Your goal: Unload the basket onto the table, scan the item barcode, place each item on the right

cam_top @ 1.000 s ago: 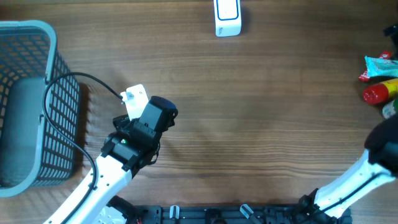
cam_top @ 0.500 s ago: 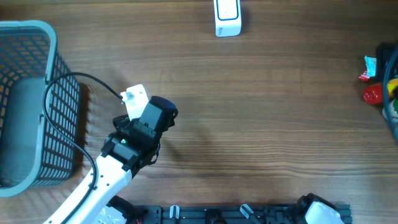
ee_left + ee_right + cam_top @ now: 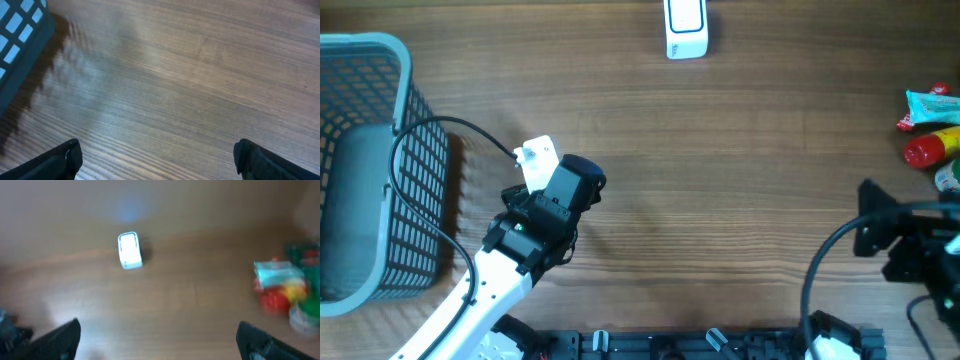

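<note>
The white barcode scanner [image 3: 686,28] stands at the table's far edge; the right wrist view shows it blurred [image 3: 130,250] ahead and left. The items lie at the right edge: a teal packet [image 3: 932,105], [image 3: 274,273] and a red-and-yellow bottle [image 3: 930,147], [image 3: 280,296]. My right gripper [image 3: 868,218], [image 3: 159,337] is open and empty, hovering over bare wood below and left of the items. My left gripper [image 3: 157,157] is open and empty above the wood near the basket; from overhead its black head [image 3: 572,187] hides the fingers.
A blue-grey mesh basket [image 3: 400,70], [image 3: 20,35] fills the left edge. The left arm's black cable [image 3: 430,125] loops over the basket's side. More goods, green and white, lie at the far right [image 3: 302,252]. A black rail [image 3: 670,343] runs along the near edge.
The right arm has swung from the right edge in over the near right of the table, its gripper now left of and below the items. The left arm has not moved.
</note>
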Robot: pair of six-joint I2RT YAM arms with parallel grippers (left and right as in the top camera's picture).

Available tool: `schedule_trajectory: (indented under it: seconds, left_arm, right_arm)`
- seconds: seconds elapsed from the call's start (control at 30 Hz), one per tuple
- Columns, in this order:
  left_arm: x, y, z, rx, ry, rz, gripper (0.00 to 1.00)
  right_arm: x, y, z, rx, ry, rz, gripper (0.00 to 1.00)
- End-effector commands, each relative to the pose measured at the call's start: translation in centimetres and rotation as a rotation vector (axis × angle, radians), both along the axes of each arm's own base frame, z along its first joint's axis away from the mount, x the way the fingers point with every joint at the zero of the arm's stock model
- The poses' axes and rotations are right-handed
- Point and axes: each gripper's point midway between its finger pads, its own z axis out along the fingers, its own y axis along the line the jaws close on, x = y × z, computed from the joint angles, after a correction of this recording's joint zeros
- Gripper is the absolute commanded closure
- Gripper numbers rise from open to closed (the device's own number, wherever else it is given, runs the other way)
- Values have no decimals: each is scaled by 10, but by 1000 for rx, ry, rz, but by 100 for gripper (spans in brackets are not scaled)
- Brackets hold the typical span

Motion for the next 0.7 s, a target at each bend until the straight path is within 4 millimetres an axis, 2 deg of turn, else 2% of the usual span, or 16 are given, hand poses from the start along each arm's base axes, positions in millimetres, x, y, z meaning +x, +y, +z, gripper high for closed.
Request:
schedule_trajectory:
  seconds: [0.0,0.17,0.3,0.43,0.53,0.6,0.67]
  left_arm:
    - [1,2,2,18,-9,2,0]
    - [1,2,2,18,-9,2,0]
    - [1,2,2,18,-9,2,0]
    - [1,2,2,18,-9,2,0]
    - [1,2,2,18,-9,2,0]
    - [1,2,2,18,-9,2,0]
    - [1,2,2,18,-9,2,0]
  right_arm:
    - [6,22,-27,-69,-116,152,0]
    - [23,45,-65,-73,-339,283,0]
    - [41,42,-95,-69,-513,246,0]
    - [48,45,-122,-77,-640,259,0]
    - [52,33,-134,-4,-687,180,0]
    - [59,13,-148,82,-686,58,0]
    - [62,7,-158,87,-674,20,0]
